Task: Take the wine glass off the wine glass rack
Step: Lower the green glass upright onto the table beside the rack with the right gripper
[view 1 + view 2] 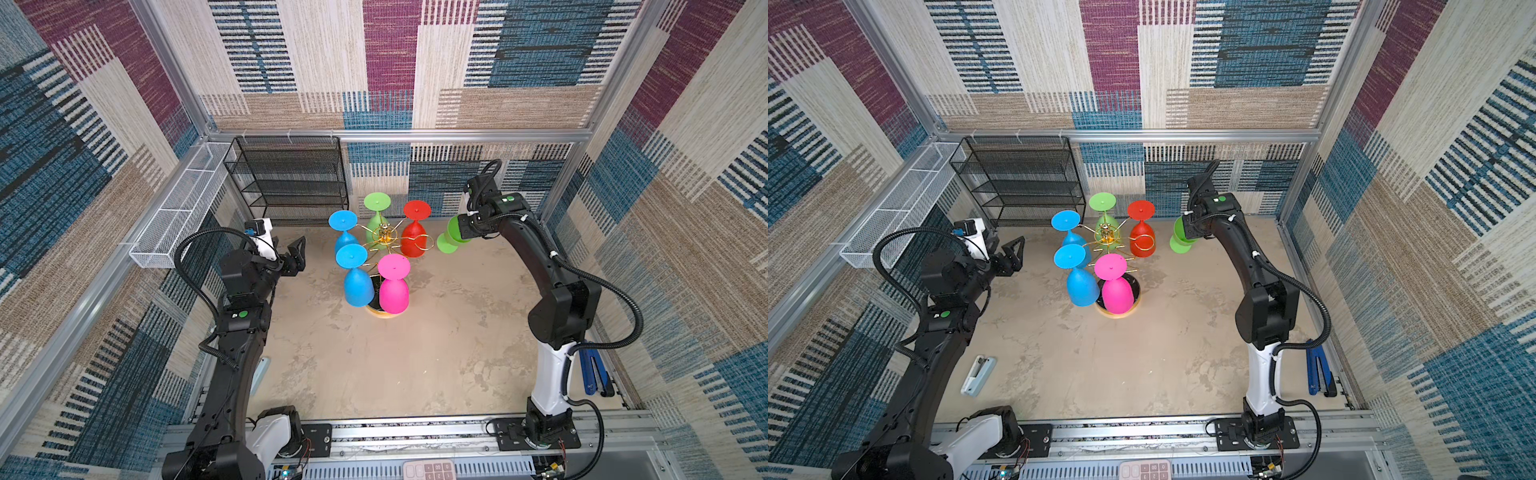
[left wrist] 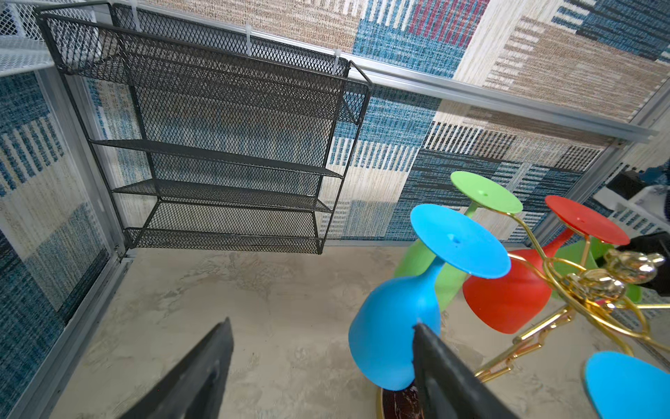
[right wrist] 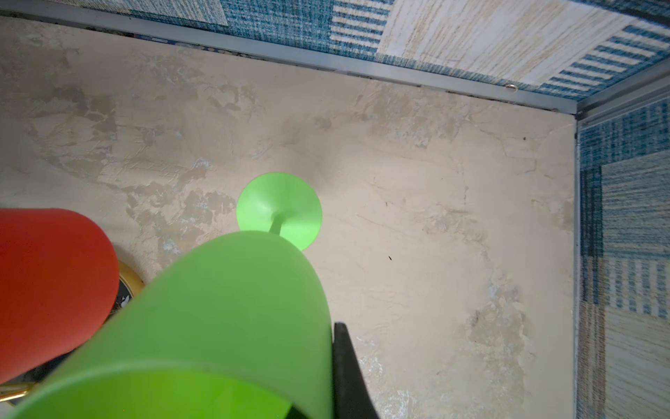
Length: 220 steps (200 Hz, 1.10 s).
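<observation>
The right gripper [image 1: 460,227] is closed on the rim of the wine glass [image 1: 449,239], a green one. One finger [image 3: 348,370] lies against the outside of the bowl. The wine glass is clear of the wine glass rack [image 1: 384,235] and just to its right in both top views. It is tilted, with the bowl at the gripper and the foot toward the tabletop [image 1: 415,353].

One ring-ended arm [image 1: 422,241] on the right side of the rack is empty. Five glasses [image 1: 358,286] hang bowl-down on the other arms: two blue, one green, one red and one pink.

The left gripper [image 1: 296,255] is left of the rack with its jaws apart, holding nothing. In the left wrist view a blue glass [image 2: 391,337] lies just beyond one finger [image 2: 442,370].

The black mesh shelf [image 1: 286,174] stands against the back wall.
</observation>
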Motion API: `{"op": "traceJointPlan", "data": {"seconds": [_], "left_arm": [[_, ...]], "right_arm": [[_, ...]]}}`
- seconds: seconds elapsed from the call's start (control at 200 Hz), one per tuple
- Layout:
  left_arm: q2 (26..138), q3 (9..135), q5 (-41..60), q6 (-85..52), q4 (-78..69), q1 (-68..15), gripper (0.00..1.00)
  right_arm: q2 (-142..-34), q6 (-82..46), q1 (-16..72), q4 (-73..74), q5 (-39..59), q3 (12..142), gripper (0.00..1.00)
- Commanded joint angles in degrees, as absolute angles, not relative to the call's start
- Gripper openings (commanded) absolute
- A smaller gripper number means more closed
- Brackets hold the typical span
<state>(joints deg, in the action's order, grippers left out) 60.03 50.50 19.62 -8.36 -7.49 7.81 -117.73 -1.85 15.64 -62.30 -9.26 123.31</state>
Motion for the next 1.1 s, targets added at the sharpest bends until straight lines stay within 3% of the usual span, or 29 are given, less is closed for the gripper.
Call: {"op": "traceJointPlan", "data": {"seconds": [0.0, 0.255, 1.097], "left_arm": [[59.9, 50.3, 18.7, -7.7, -9.1, 7.9, 0.80], [59.8, 50.2, 19.0, -7.9, -9.2, 8.0, 0.80], [60.0, 49.7, 19.6, -8.8, -9.9, 8.0, 0.80]], "right_arm": [[-120.8, -1.0, 15.8, -64.7, -7.9, 127.4, 0.00], [-126.2, -0.8, 16.0, -67.2, -7.1, 132.7, 0.02], [-128.3, -0.4, 16.3, -67.4, -9.0, 131.8, 0.17]]}}
